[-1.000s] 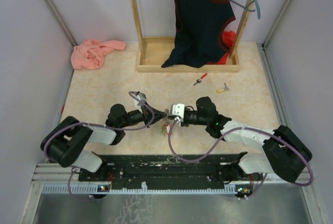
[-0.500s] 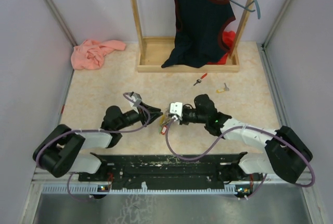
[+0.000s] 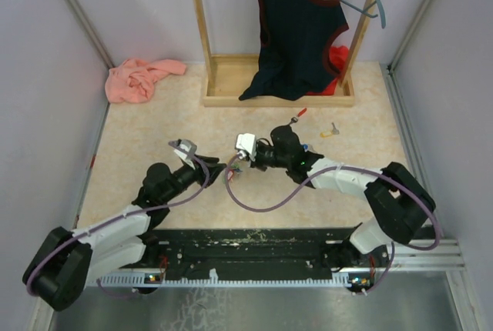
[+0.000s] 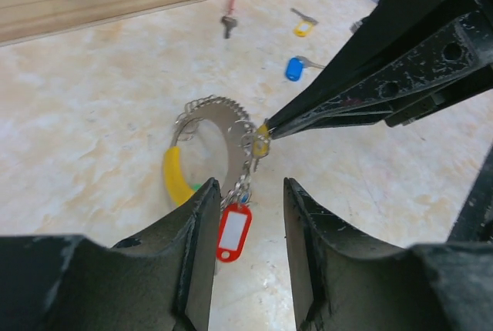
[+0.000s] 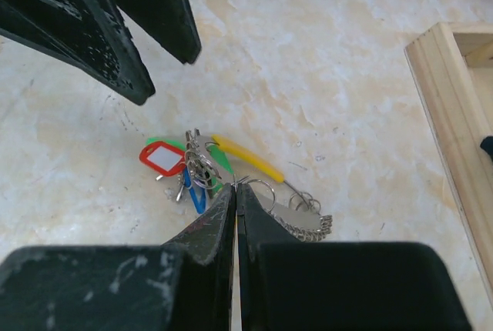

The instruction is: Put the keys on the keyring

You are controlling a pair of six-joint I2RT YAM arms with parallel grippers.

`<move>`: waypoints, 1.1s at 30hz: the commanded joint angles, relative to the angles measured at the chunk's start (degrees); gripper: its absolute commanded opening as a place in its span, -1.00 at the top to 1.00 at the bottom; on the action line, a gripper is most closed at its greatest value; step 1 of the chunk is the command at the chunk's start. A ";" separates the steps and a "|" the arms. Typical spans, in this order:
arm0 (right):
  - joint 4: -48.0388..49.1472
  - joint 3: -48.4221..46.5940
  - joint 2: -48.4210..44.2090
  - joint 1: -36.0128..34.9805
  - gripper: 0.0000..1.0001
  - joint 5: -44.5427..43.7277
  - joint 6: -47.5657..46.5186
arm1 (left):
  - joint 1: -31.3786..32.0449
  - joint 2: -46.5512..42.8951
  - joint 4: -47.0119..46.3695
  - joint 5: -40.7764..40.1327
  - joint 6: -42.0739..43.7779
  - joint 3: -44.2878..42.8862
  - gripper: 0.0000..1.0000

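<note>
Your right gripper (image 5: pixel 235 192) has its fingers pressed together on a small link of the keyring (image 4: pixel 229 125). The keyring hangs from their tip, just ahead of your left gripper (image 4: pixel 250 192), whose fingers stand moderately apart and hold nothing. The loop's yellow section (image 4: pixel 176 177) and red tag (image 4: pixel 233 231) sit low; whether they touch the table (image 4: pixel 92 100) is hard to judge. Loose keys lie beyond, well apart from the ring: a red key (image 4: pixel 229 21), a yellow key (image 4: pixel 300 25) and a blue key (image 4: pixel 293 68).

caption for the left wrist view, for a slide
Open left gripper faces the keyring, pinched by the shut right gripper; three loose keys lie beyond.
</note>
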State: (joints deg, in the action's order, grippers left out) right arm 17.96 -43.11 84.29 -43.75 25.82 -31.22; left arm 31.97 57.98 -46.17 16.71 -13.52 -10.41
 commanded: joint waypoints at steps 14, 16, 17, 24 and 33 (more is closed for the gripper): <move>-6.41 7.05 -3.83 -0.20 0.85 -11.54 29.22 | -0.41 -22.62 41.38 -15.42 -7.29 -8.37 -0.99; -6.77 8.35 -5.28 -0.14 0.72 -13.49 31.38 | -0.41 -24.38 43.26 -15.36 -7.72 -9.11 -0.99; -6.98 8.94 -6.02 -0.11 0.64 -15.03 32.31 | -0.39 -25.12 44.25 -15.35 -8.14 -9.55 -0.99; -12.47 9.74 -13.59 0.41 0.25 -23.37 36.87 | -0.41 -28.07 51.61 -14.07 -9.09 -13.99 -0.99; -16.67 14.96 -30.33 0.43 -0.31 -37.75 41.64 | -0.37 -33.66 60.27 -17.56 -17.91 -19.41 -0.99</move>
State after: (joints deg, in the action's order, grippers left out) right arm 2.98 -30.72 61.73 -43.42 -3.07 7.64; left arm 31.75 28.16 8.62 3.42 -24.03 -26.59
